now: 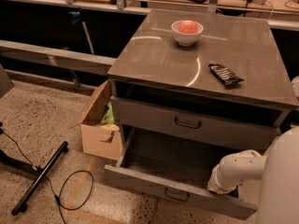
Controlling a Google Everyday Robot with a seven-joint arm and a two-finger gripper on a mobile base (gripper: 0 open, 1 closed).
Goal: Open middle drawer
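White bowl (187,38), dark packet (225,74), cardboard box (98,142)

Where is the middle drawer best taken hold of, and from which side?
Grip the small dark wire handle at the centre of the front of the middle drawer, coming from the front. Its bar lies horizontal and stands off the flat panel, so the jaws would likely close above and below it. The gripper is over the drawer's right part, behind the front.

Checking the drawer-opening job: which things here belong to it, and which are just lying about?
Job: wide grey metal middle drawer, pulled out; gripper, low at that drawer's front right.
Lying about: white bowl holding something pink, dark flat packet on the top, brown cardboard box, black floor stand.
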